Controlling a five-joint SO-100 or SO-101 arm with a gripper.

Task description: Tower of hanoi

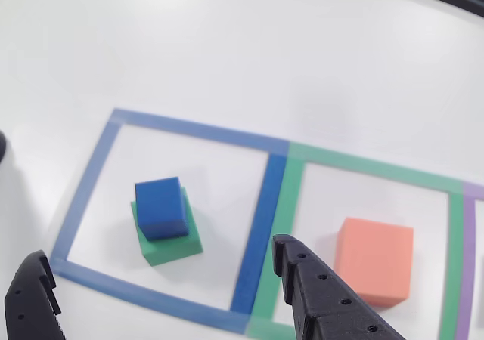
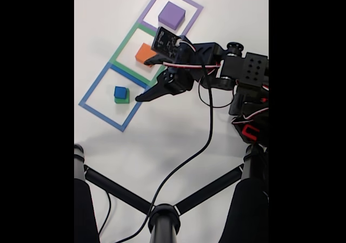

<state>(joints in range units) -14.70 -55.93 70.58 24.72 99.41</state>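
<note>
- Other view: white table (image 1: 227,53); blue cube (image 1: 160,208) sits on the green block (image 1: 172,245) inside the blue tape outline (image 1: 261,227); salmon-orange block (image 1: 374,258) in the green outline (image 1: 454,234). Gripper (image 1: 162,287) jaws spread, empty. No writing legible.
- Fixed view: purple block (image 2: 172,14) in the purple outline (image 2: 195,6); gripper (image 2: 145,80) hovers beside the blocks.

arm (image 2: 216,65) stretched out low — jaws spread wide, holding nothing.
</note>
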